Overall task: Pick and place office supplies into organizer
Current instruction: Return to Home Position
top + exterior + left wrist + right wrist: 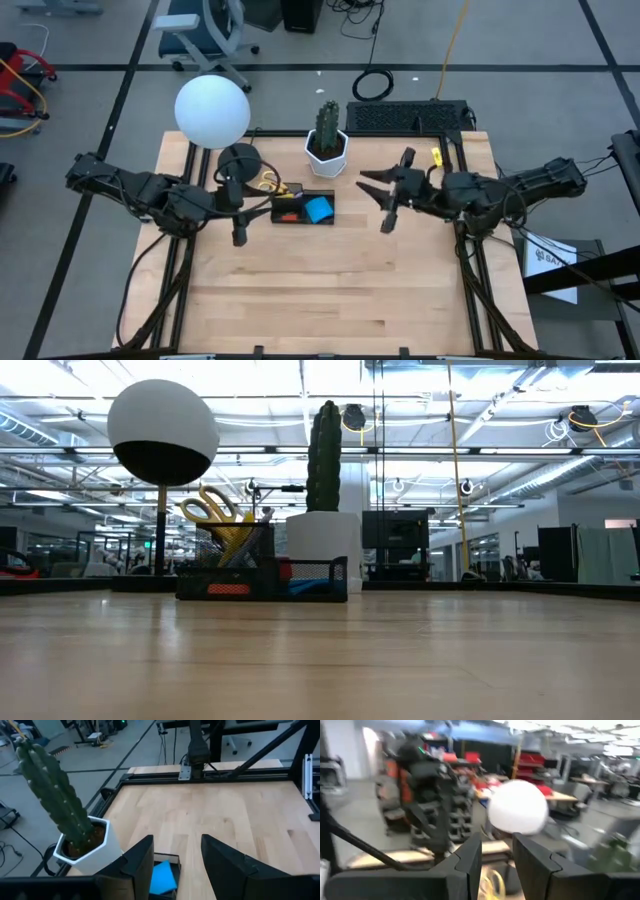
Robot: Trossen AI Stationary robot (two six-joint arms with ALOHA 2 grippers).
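Organizer sits between the two grippers, and it's loaded. Yellow-handled scissors stand up at the end nearest the left gripper, and the blue sticky-note pad lies at the end facing the right gripper. Left gripper hovers just beside the tray, fingers partly open, empty. Right gripper hangs farther off, fingers parted too, nothing held.

blue sticky-note pad and black organizer run off the left wrist view's edge, partly behind the left gripper. from above, the organizer's other contents are too small to tell.
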